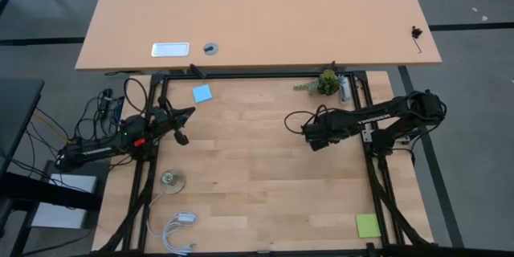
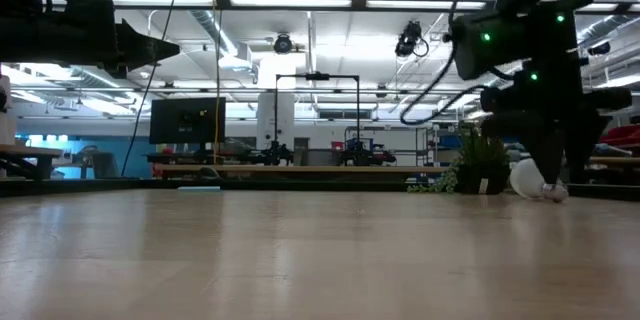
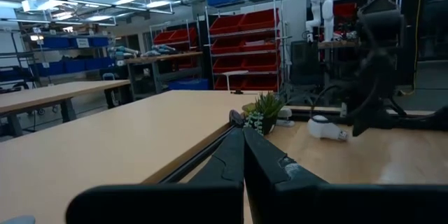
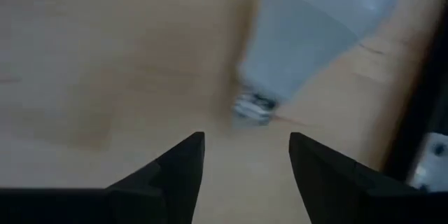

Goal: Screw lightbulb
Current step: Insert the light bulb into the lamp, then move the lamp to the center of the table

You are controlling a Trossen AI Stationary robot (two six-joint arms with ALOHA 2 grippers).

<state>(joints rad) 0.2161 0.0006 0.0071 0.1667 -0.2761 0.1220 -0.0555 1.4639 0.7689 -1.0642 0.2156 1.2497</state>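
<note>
Wood surface (image 1: pixel 257 177) carried bulb (image 4: pixel 315 35) lying loose just ahead of right tool (image 4: pixel 246 155), fingers parted, gripping nothing. Left tool (image 3: pixel 243 147) closed, waiting apart. Risk: nudged bulb rolling away.

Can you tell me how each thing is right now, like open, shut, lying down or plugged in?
lightbulb: lying on its side on the table, not held.
right end effector: open, just short of the lightbulb's screw base.
left end effector: shut, empty, raised off the table.
socket: flat on the table, no bulb in it.
</note>
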